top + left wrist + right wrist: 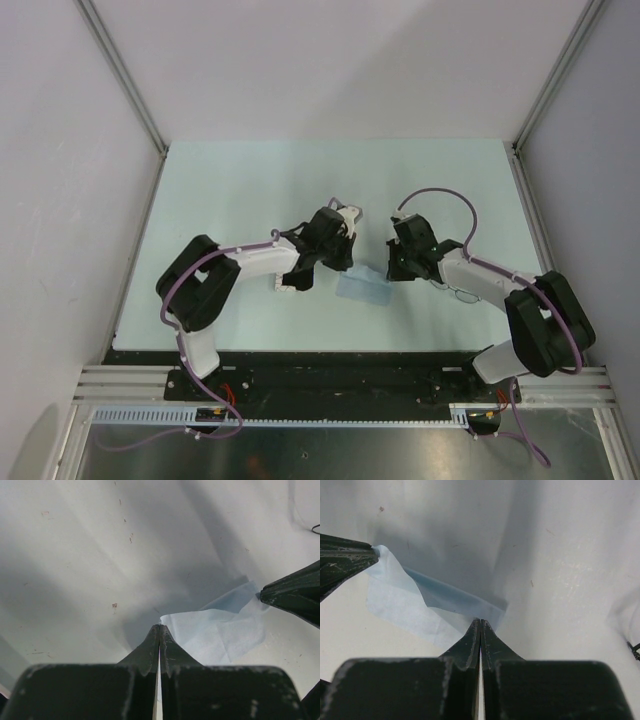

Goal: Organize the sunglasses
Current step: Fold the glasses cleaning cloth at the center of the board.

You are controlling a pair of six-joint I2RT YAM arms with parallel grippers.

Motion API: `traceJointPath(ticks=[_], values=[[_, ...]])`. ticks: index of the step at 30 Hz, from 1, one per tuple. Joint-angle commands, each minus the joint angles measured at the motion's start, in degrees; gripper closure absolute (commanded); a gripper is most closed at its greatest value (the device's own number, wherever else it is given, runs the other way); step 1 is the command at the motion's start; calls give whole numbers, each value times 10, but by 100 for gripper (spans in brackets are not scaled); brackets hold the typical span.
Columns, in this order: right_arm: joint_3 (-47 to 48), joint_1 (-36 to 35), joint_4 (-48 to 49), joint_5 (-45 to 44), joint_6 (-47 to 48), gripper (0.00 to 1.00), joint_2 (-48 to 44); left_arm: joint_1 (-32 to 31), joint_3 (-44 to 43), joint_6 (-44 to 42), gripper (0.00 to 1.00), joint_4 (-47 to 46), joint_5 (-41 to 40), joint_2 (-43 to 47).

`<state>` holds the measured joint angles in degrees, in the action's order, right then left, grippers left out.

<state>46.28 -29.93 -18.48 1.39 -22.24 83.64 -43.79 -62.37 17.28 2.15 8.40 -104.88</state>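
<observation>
A light blue cloth [362, 288] hangs just above the table between the two arms. My left gripper [350, 264] is shut on its left corner; in the left wrist view the tips [160, 627] pinch the cloth [215, 632]. Opposite it, my right gripper [393, 268] is shut on the other corner, its tips [480, 621] meeting the cloth [400, 600]. Thin wire-framed glasses [458, 292] lie on the table, partly under the right arm.
A small white ridged object [283, 285] lies partly hidden under the left arm. Metal frame posts and grey walls bound the pale green table [250, 190] on both sides and at the back.
</observation>
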Motion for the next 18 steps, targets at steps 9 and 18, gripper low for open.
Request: traceJointPath(ticks=[9, 18], values=[[-20, -19, 6, 10, -11, 100, -35, -9, 38, -23, 100, -14, 10, 42], [-22, -27, -14, -8, -11, 100, -27, -10, 45, -34, 100, -15, 22, 48]])
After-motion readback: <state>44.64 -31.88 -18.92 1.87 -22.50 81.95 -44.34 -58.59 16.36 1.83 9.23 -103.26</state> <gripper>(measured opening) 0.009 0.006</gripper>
